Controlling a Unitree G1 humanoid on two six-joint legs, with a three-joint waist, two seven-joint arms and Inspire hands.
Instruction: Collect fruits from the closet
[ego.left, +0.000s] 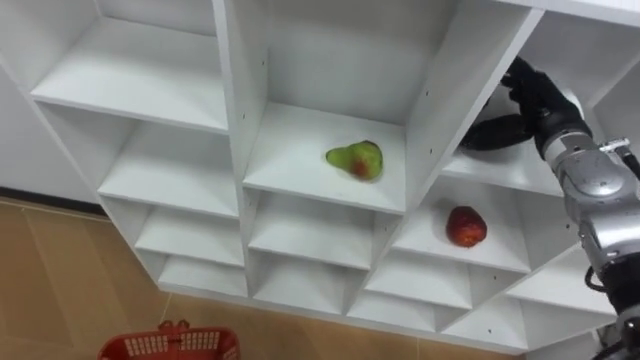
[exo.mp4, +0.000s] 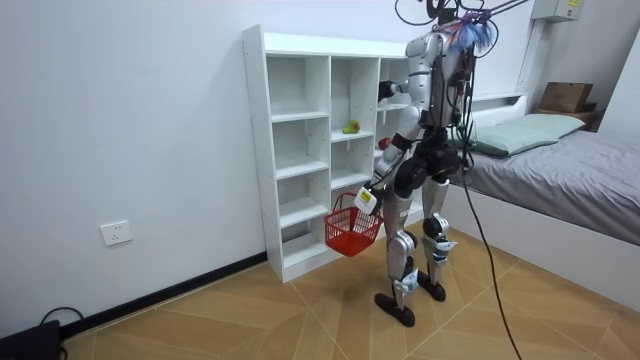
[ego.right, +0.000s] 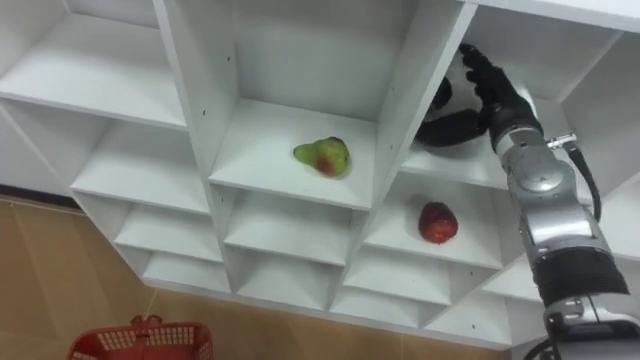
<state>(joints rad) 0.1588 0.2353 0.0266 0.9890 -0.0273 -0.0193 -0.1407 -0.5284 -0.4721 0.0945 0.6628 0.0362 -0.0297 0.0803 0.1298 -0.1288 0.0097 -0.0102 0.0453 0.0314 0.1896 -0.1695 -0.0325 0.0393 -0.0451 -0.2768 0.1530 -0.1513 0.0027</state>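
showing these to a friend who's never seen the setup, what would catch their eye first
Probably the right robot hand reaching into an upper right compartment of the white shelf unit, with a red fruit one shelf below it and a green-and-red fruit in the middle column. In the room view, the red basket hanging from the left robot hand also stands out.

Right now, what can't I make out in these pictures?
Right hand: its whole shape; the shelf divider covers part of it in the eye views.
Basket: its inside, cut off by the eye views' bottom edge.
Left hand: its grip on the basket, too small in the room view.
Red fruit: its kind, too blurred.
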